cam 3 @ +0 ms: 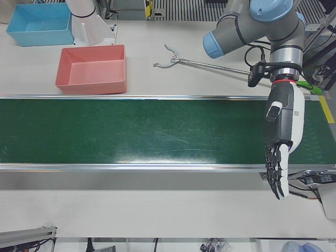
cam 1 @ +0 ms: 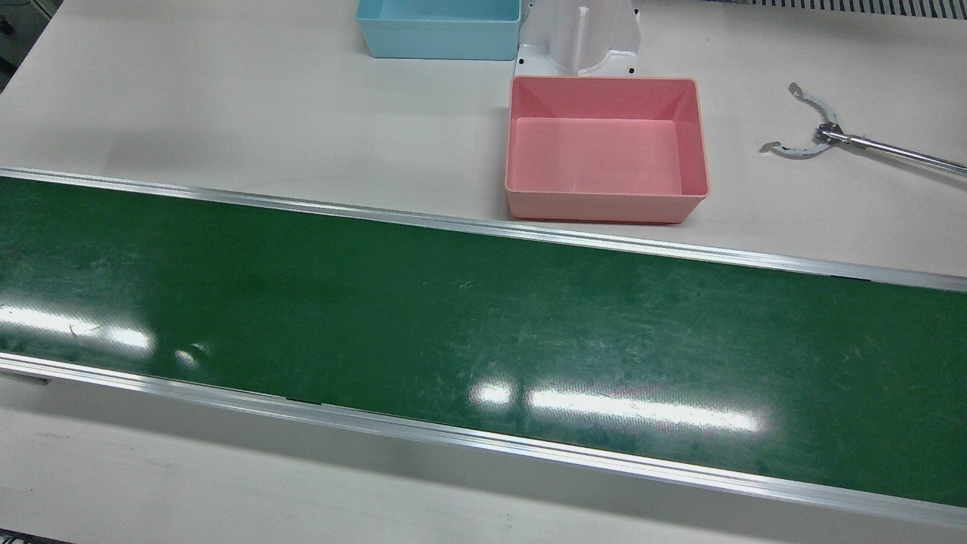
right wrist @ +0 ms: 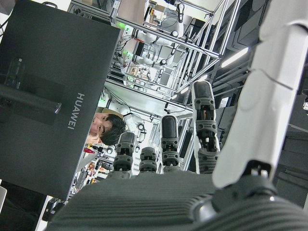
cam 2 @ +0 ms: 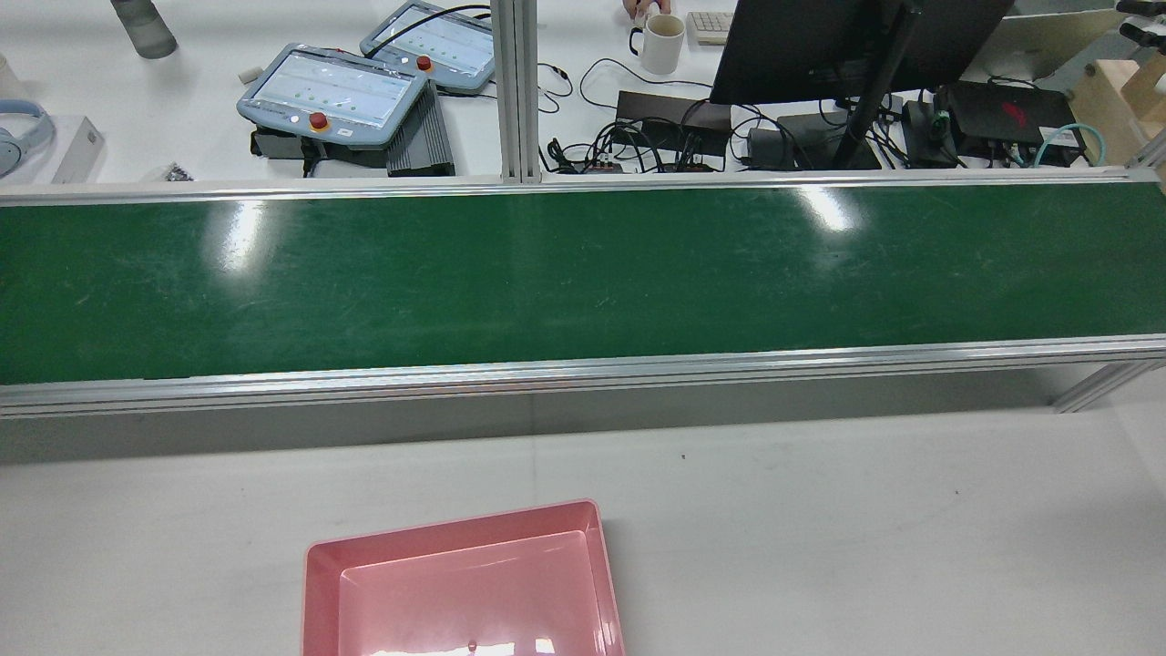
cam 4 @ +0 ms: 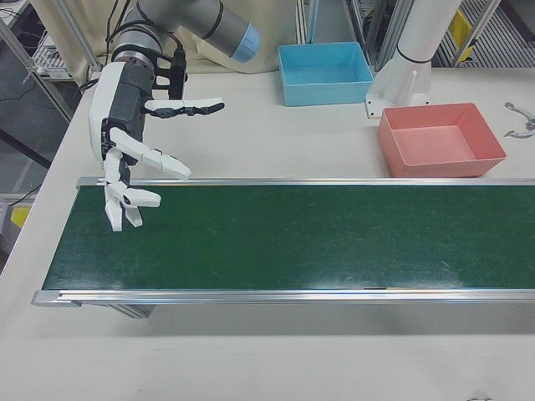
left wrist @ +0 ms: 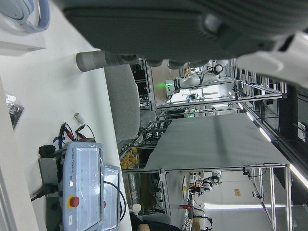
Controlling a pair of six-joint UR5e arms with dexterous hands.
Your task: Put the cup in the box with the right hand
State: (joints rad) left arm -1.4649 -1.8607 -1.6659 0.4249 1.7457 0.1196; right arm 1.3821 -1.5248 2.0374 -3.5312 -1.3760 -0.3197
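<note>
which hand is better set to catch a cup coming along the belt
Right. The right hand hangs open over one end of the green conveyor belt, fingers spread. The left hand hangs straight, fingers together. No cup shows yet.

Pink box (cam 2: 465,583) (rear view) cut off by bottom edge.

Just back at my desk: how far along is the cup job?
Nothing looks done: the pink box is empty and no cup shows on the green conveyor belt. The right hand hangs open above the belt's end, holding nothing. Grasping and placing the cup are both left.
</note>
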